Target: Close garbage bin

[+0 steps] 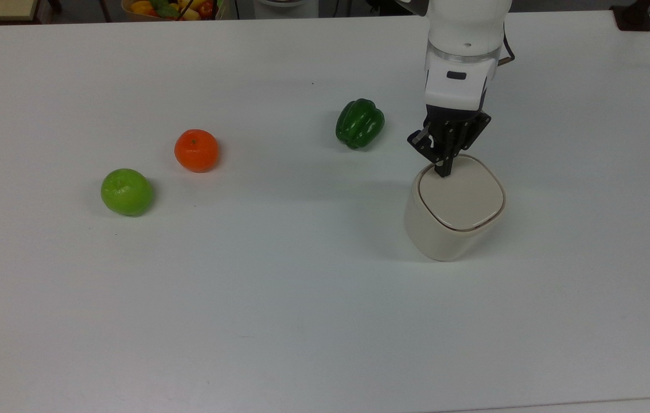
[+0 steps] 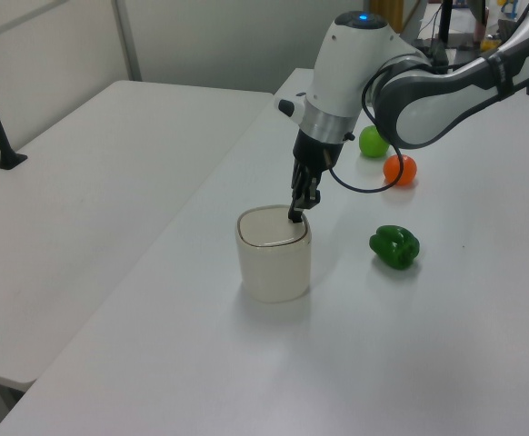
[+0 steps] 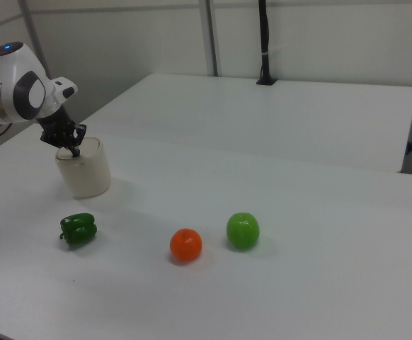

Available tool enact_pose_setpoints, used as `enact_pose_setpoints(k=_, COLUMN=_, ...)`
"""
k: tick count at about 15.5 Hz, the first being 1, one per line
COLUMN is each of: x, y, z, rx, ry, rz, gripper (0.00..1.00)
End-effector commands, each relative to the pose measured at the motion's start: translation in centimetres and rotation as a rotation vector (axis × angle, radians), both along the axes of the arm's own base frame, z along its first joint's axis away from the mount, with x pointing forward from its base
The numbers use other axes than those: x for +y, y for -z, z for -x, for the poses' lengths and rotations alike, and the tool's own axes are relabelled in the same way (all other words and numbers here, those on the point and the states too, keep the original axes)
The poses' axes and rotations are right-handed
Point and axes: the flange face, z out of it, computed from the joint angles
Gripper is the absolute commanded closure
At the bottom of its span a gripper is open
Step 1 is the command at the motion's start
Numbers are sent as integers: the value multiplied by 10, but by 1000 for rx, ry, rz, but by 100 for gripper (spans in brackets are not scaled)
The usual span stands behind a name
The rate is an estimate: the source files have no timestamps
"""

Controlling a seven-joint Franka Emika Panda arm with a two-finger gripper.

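One garbage bin (image 1: 454, 221) stands upright on the white surface (image 1: 279, 298), at roughly 3 o'clock from the centre of the top view. We note its flat lid (image 1: 461, 194) lying level in the rim, with only a thin dark seam showing around the edge. In the left view the bin (image 2: 274, 263) shows the same flush lid.

We find the end effector (image 1: 444, 170) pointing down at the lid's 11 o'clock corner in the top view, its tip touching or just above the lid; contact cannot be confirmed. The fingers appear pressed together into a single black point, with nothing between them. The left view places the end effector (image 2: 295, 216) at the far rim of the bin, and the right view places it (image 3: 74, 151) at the bin's (image 3: 86, 171) top edge.

Three other items lie on the surface, all apart from the bin. In the top view a green bell pepper (image 1: 359, 123) sits near the bin at its 10 o'clock. An orange (image 1: 196, 150) lies well apart toward 9 o'clock, and a green apple (image 1: 127, 192) rests just beyond it, farther toward 9 o'clock.
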Motion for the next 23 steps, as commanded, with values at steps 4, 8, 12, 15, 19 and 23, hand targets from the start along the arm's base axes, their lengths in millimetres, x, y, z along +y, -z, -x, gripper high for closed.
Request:
enact_pose_setpoints(k=4, x=3, y=20, z=3, rx=34, ry=-23, rz=40, gripper=100)
enact_pose_setpoints(k=8, x=3, y=20, z=3, rx=35, ry=-23, rz=40, gripper=100)
enact_pose_setpoints(k=12, x=4, y=12, z=2, rx=27, ry=-11, rz=28, gripper=100)
enact_pose_setpoints(k=15, x=0, y=-22, z=6, rx=-6, ry=4, rz=-6, gripper=100)
enact_pose_setpoints(k=19, x=-27, y=-79, z=18, rx=-6, ry=52, rz=-10, gripper=100)
enact_pose_setpoints(k=23, x=-91, y=-108, z=23, rx=84, ry=151, rz=41, gripper=100)
